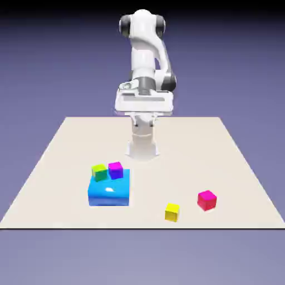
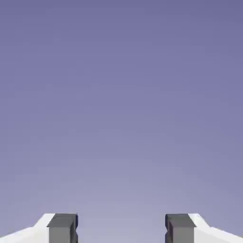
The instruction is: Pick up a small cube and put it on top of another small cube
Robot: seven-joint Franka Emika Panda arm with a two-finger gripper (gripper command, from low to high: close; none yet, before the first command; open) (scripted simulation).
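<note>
Gripper (image 2: 121, 230): fingers (image 2: 62, 228) set wide apart, nothing between them; only backdrop is seen in the hand view. The hand (image 1: 145, 101) is held high above the far part of the table (image 1: 234, 167). A green cube (image 1: 99, 172) and a purple cube (image 1: 116, 170) rest side by side on a large blue block (image 1: 109, 192). A yellow cube (image 1: 172, 212) and a magenta cube (image 1: 206, 200) lie on the table toward the exterior view's right, near each other, not touching.
</note>
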